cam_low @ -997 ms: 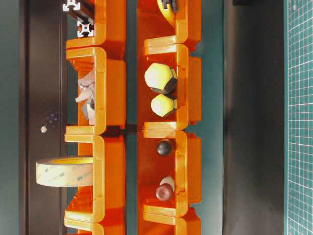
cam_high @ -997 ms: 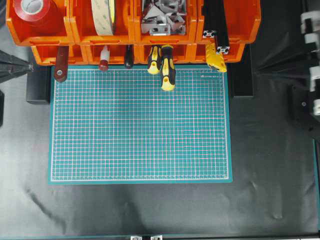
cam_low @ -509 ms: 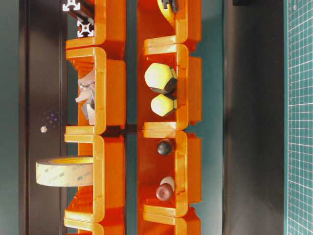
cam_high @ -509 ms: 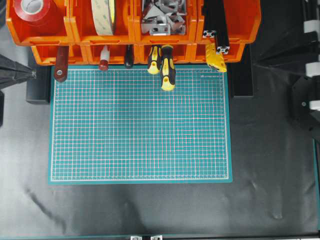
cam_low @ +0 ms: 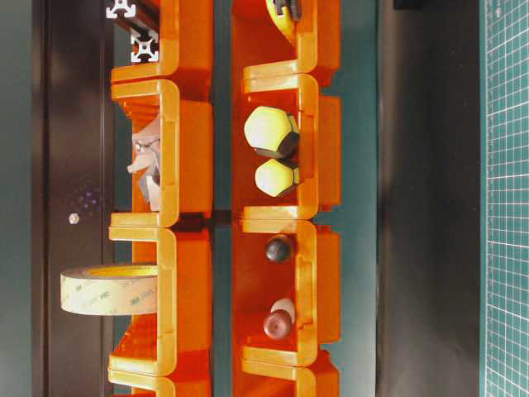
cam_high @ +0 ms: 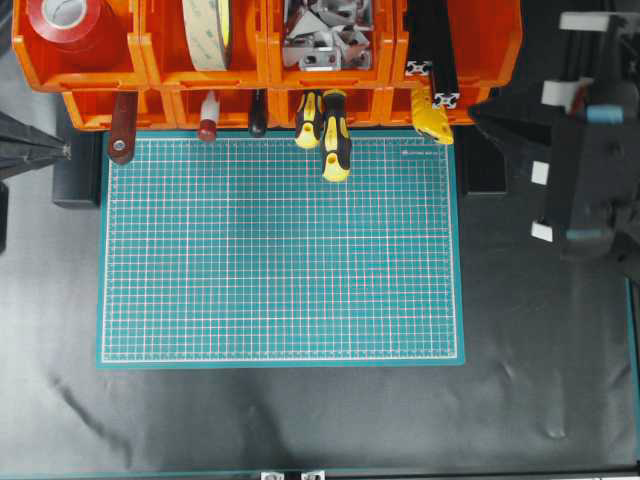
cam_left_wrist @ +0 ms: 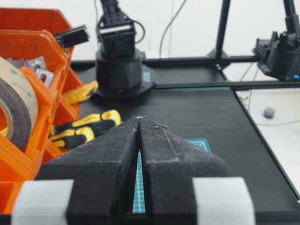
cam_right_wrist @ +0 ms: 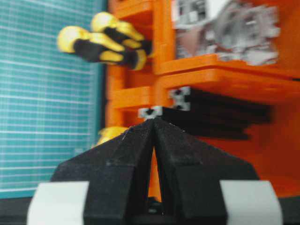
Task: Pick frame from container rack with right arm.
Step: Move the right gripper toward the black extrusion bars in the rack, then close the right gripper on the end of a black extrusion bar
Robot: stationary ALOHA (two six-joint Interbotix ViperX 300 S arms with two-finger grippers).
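Two black frames lie in the top right bin of the orange container rack, their square slotted ends sticking out the front. These ends also show in the table-level view. My right gripper is shut and empty, its tips over the rack's front right corner, just right of the frame ends, pointing left. In the right wrist view its closed tips sit right before the lower frame end, with the other frame end above it. I cannot tell whether they touch. My left gripper is shut and empty at the mat's left edge.
A green cutting mat covers the middle of the black table. Yellow-and-black screwdrivers and a yellow tool poke out of the lower bins. Tape rolls and metal brackets fill the other upper bins.
The right arm has swung in from the right edge toward the rack, bringing its shut gripper close to the frame ends. The left arm and the rack's contents have not moved.
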